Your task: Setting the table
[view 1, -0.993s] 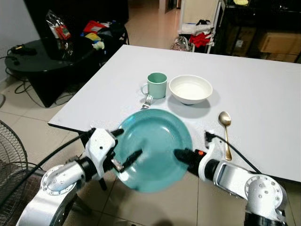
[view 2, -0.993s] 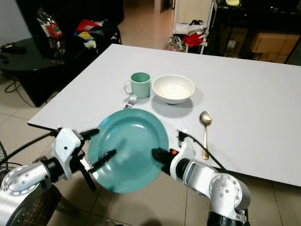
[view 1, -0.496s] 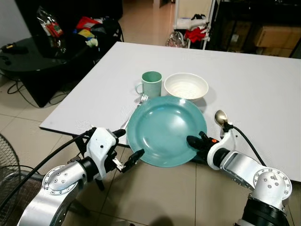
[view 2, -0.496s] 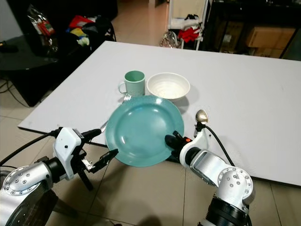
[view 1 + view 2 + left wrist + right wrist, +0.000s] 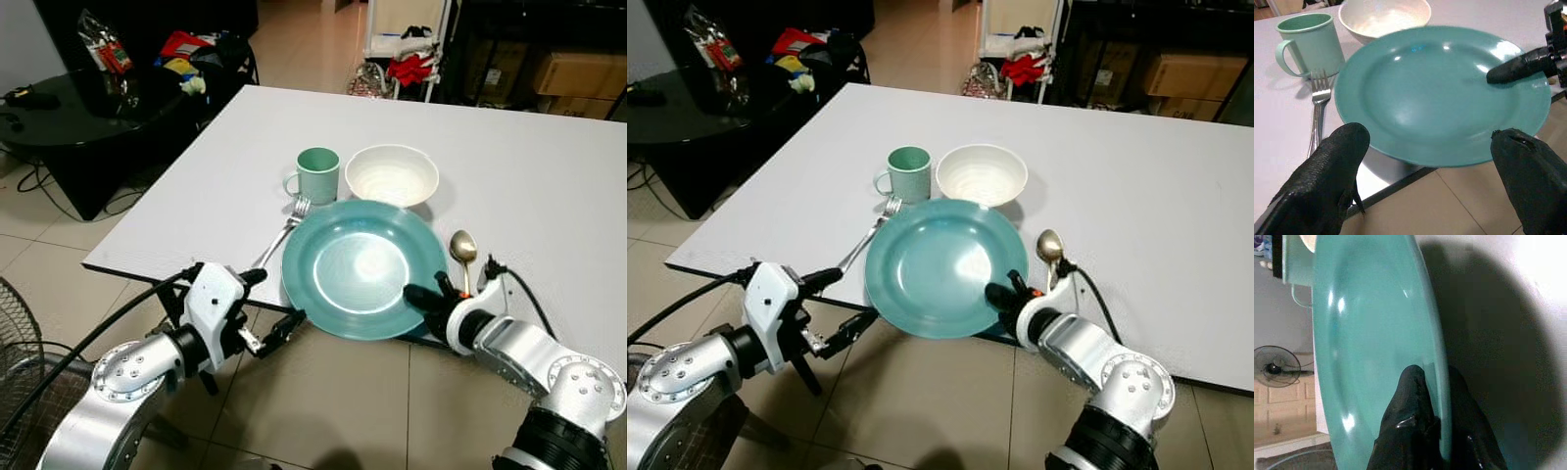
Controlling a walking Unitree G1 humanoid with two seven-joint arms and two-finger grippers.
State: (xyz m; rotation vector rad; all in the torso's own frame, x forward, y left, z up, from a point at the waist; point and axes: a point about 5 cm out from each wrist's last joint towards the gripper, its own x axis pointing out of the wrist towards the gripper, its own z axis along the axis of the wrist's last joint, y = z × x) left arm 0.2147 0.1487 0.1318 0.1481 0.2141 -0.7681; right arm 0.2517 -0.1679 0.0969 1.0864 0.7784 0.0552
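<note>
- Where the white rectangular table meets its near edge, the round teal plate is held up off the table, overhanging slightly; the right gripper pinches its near-right rim. A pale green handled mug and a white ceramic bowl stand just behind the plate, a silver fork to its left, a brass-coloured spoon to its right.
- Right eye view: the left gripper hangs off the table edge, fingers spread, touching nothing.
- Left wrist view: both fingers stand wide apart before the plate.
- Right wrist view: one finger lies above the rim, one below.
</note>
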